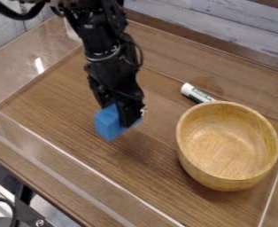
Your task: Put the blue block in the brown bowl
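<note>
A: Where is the blue block point(111, 123)?

B: It hangs in the gripper point(120, 118), a little left of the middle of the view. The block is tilted, with one corner pointing down, and it appears lifted just clear of the wooden table point(58, 97), with a faint shadow under it.

A: How do the jaws stand?

B: They are pinching the block. The black fingers point(131, 114) come down over its upper right part, so only the left and lower faces of the block show. The jaws are held partly apart by the block between them.

A: And the arm itself?

B: The black arm point(103, 44) comes in from about eleven o'clock, out of the top left corner, and the gripper points almost straight down.

A: Where is the brown bowl point(229, 144)?

B: From the block, it sits at about four o'clock, well apart from it, near the right edge of the view. It stands upright on the table, its inside grain showing and nothing in it.

A: Anything else on the table?

B: A small white-and-green marker point(198, 92) lies at about twelve o'clock from the bowl, just beyond its far rim and to the right of the gripper. A clear wall point(18, 133) runs around the table's edge.
</note>
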### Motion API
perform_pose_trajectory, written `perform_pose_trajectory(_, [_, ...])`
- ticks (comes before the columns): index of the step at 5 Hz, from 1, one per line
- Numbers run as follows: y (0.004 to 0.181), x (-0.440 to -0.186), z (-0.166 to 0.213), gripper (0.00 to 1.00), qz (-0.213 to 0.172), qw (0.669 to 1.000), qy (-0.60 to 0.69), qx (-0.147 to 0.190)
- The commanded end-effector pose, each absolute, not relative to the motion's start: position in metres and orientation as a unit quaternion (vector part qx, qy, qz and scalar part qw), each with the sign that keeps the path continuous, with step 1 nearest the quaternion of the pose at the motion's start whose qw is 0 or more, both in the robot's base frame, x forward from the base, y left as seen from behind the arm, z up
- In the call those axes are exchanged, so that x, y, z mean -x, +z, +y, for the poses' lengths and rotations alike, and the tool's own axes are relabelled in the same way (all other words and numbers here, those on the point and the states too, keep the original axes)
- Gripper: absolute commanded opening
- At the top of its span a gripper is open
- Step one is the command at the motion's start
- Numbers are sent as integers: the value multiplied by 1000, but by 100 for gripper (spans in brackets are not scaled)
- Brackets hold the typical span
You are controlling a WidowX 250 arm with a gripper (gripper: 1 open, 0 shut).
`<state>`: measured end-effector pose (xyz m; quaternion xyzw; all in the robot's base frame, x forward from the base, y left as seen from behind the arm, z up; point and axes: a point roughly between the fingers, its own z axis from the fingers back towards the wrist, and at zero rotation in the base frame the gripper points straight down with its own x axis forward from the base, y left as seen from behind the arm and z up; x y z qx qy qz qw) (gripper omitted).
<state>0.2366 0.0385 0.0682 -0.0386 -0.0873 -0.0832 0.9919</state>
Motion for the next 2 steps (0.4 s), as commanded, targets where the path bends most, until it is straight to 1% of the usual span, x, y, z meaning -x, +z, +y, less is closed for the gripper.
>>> perform_pose_trajectory(1, [88,-251,47,0,-128,988,-81,27])
perform_pose_trajectory(2, [94,-257,53,0,-141,986,-80,25])
